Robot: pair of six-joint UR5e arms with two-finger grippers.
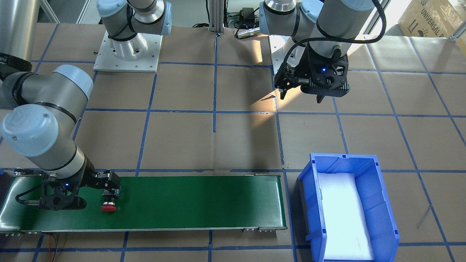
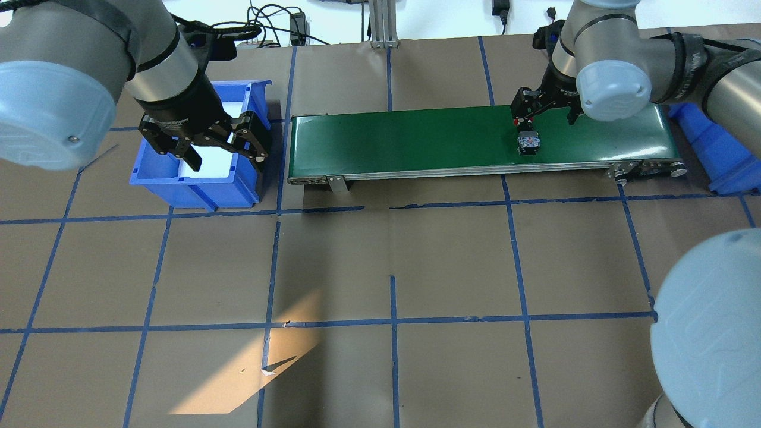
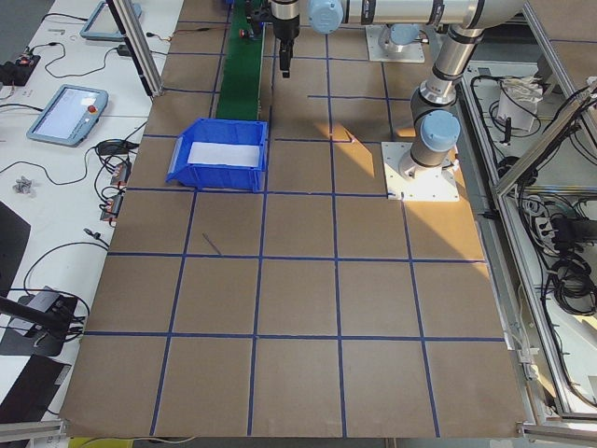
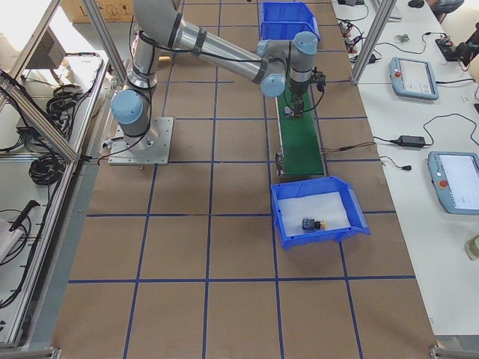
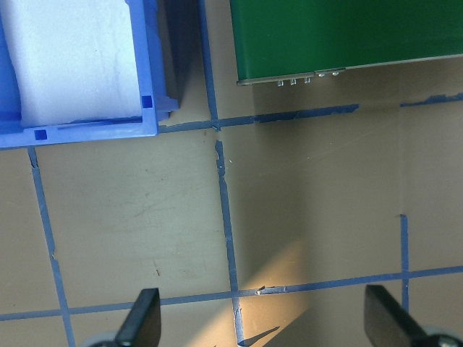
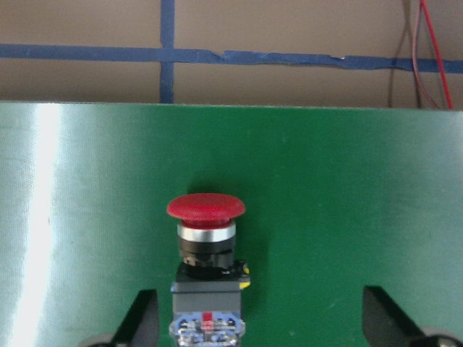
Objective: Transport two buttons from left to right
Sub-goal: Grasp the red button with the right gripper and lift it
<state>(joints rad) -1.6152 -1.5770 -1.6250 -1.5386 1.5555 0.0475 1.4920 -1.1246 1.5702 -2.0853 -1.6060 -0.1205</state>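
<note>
Where tape (image 1: pixel 214 91) grids the table (image 1: pixel 182 142), a belt (image 1: pixel 200 203) bears the red button (image 1: pixel 108 207).

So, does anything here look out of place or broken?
The red button lies on its side on the green conveyor belt, with its cap pointing sideways rather than up. The blue tape on the table is cracked and ragged near the belt's end. Nothing looks spilled.
</note>
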